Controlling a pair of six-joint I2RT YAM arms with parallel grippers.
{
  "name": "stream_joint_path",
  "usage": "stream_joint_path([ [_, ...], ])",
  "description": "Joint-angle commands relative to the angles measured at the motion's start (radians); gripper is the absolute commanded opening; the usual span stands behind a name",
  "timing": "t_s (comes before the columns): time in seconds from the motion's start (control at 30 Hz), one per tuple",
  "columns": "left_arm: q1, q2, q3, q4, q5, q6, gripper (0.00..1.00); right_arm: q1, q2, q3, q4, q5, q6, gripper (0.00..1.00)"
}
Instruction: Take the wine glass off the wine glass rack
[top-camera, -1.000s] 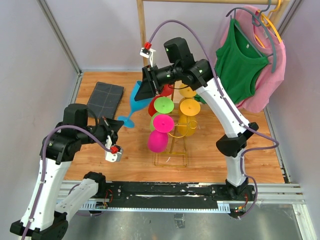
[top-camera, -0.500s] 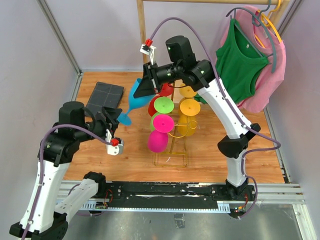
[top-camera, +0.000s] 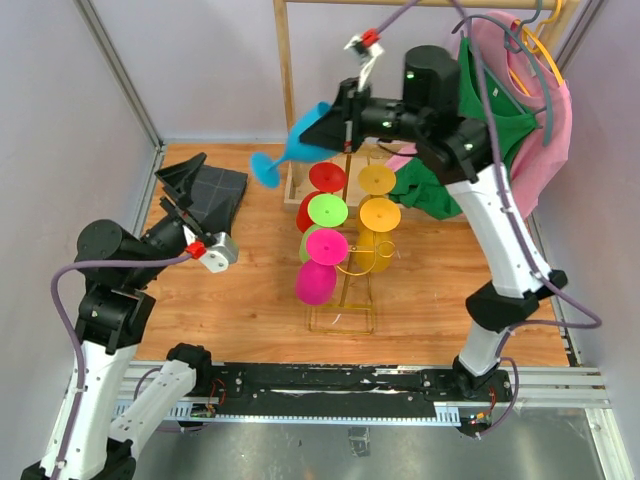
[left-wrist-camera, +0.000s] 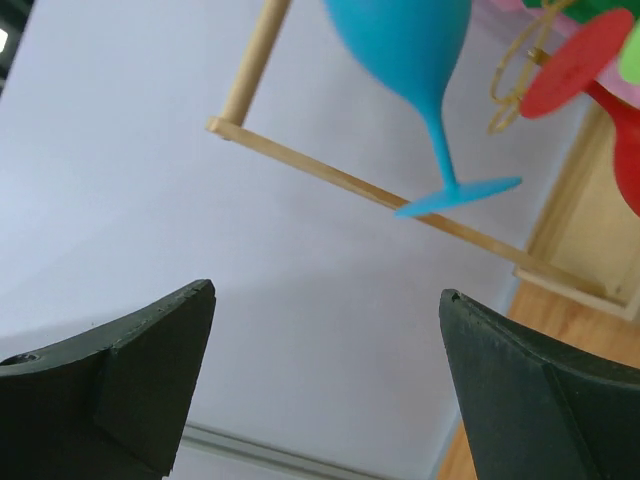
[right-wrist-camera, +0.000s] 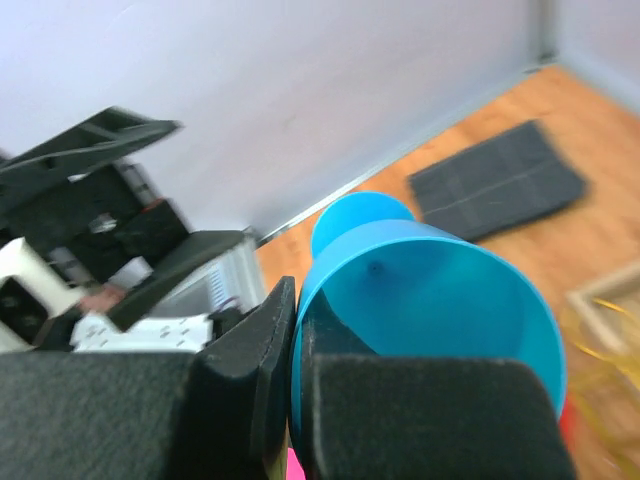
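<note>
Right gripper (top-camera: 333, 124) is clamped on the rim of the blue wine glass (top-camera: 300, 146), fingers pinched tight on the bowl wall. The glass is up in the air, clear of the wine glass rack (top-camera: 345, 306), tilted with its stem and round foot pointing left and down. It's plain turquoise, one solid colour from bowl to foot.

Below it on the thin gold wire rack hang more glasses: red glass (top-camera: 326, 177), green glass (top-camera: 327, 210), pink glass (top-camera: 326, 245) and yellow glass (top-camera: 377, 180).

Left gripper (top-camera: 180, 188) sits well apart on the left, jaws spread wide and holding nothing, above a dark mat (top-camera: 222, 192) lying on the wooden table (top-camera: 440, 255).

Behind the raised glass stands the wooden clothes rail (top-camera: 285, 60), and the right arm presses against a hanging green top (top-camera: 492, 130) and pink garment (top-camera: 545, 150).
</note>
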Motion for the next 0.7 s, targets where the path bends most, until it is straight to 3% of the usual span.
stream_joint_path([
  [0.0,-0.005,-0.028,-0.051,0.293,-0.066,-0.242,0.99,-0.11,-0.148,-0.075,0.046,0.246,-0.068,0.01],
  [0.2,-0.005,-0.023,-0.087,0.361,-0.102,-0.333,0.99,-0.221,-0.301,-0.107,-0.066,0.459,-0.166,0.01],
  [0.47,-0.005,0.098,0.001,0.382,-0.196,-0.527,0.99,-0.231,-0.467,-0.234,-0.235,0.726,-0.272,0.01],
  [0.67,-0.005,0.149,0.027,0.38,-0.183,-0.57,0.99,-0.231,-0.549,-0.251,-0.392,0.997,-0.318,0.01],
])
